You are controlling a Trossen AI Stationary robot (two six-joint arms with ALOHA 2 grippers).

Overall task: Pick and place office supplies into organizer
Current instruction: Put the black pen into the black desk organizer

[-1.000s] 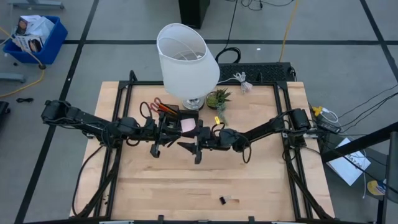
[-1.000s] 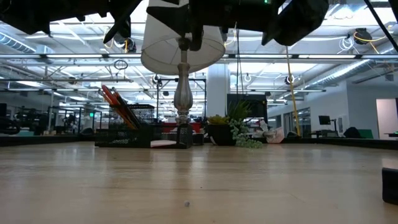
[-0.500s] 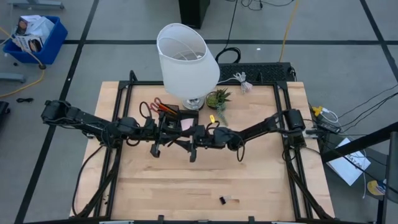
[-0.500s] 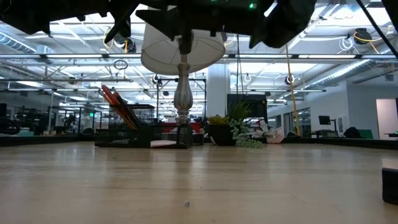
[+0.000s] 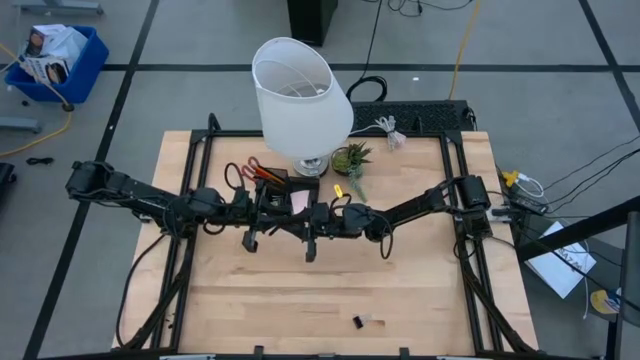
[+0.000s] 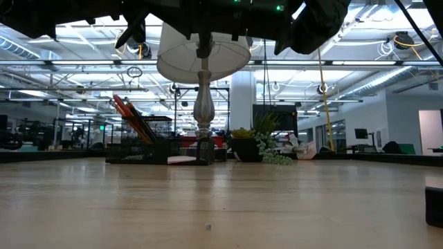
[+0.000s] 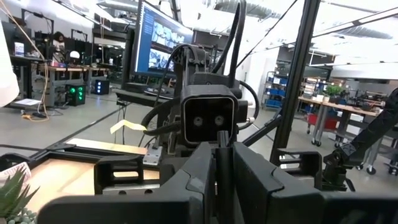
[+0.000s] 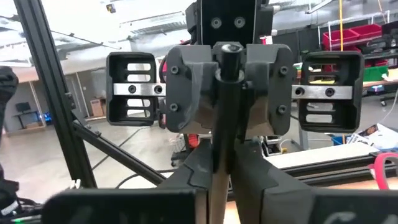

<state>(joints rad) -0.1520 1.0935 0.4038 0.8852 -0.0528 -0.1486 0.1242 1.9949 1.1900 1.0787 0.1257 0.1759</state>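
My two grippers meet nose to nose above the middle of the table, just in front of the organizer. A thin black pen (image 8: 225,106) runs between them. My left gripper (image 7: 222,158) and my right gripper (image 8: 222,165) are both shut on it. The black organizer (image 5: 275,192) stands on the table by the lamp's base. It holds red-handled scissors (image 5: 250,168), orange pencils (image 6: 128,114) and a pink sticky-note pad (image 5: 300,201). A small yellow tag is on my right arm's cable. A tiny black clip (image 5: 357,322) lies near the front edge. My left gripper pinches the pen between its two fingers (image 8: 193,93), just below the pen's rounded end (image 8: 230,51). It comes in level from the table's left. The pen is clear of the table. My right gripper pinches the pen's shaft (image 8: 219,155) between its two fingers, coming in level from the table's right. In its own wrist view the pen runs up out of the fingers toward the left gripper. Which stretch of the shaft it has is hidden by its own fingers.
A tall lamp with a white shade (image 5: 300,85) stands behind the organizer, with a small potted plant (image 5: 350,158) to its right. Bare wood table (image 5: 300,300) stretches toward the near edge. Black frame rails (image 5: 195,150) border the table's sides.
My right gripper has shut: its fingers stood wide apart a second ago and are now closed on the pen that my left gripper holds. My left gripper has kept still with the pen.
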